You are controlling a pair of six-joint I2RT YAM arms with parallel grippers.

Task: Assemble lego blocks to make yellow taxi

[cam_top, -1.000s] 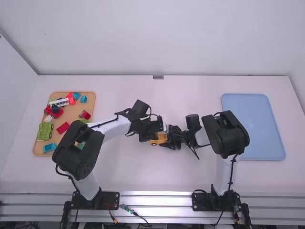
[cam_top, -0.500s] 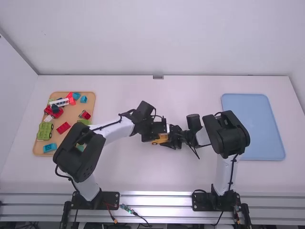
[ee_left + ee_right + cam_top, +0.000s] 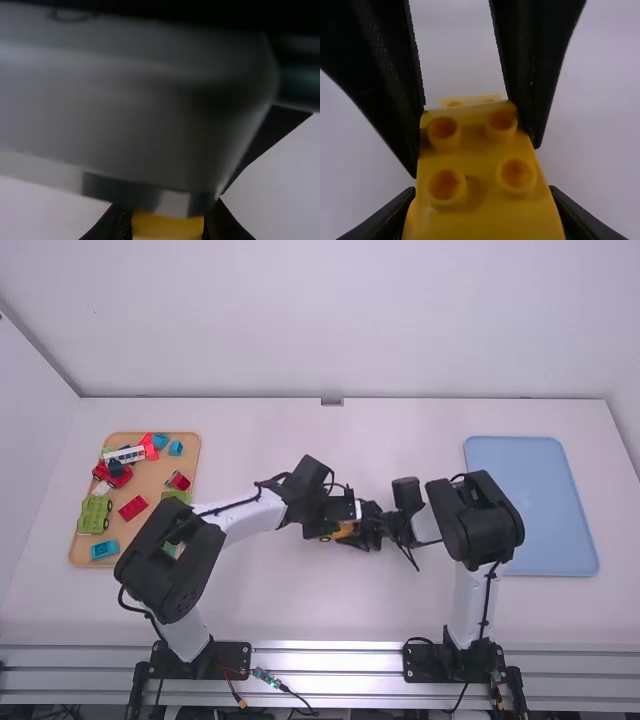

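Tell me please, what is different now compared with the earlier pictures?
The left gripper moved a little to the right in the high view, toward the right gripper, and covers more of the yellow block there. No new grip or release can be made out. The right gripper, brown tray and blue tray stayed as they were.

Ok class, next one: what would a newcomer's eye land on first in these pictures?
Probably the bright yellow block with its round studs, gripped by both the left gripper and the right gripper near the middle of the table. Next, likely the tan tray of colourful blocks at the high view's left, then the flat blue tray at its right.
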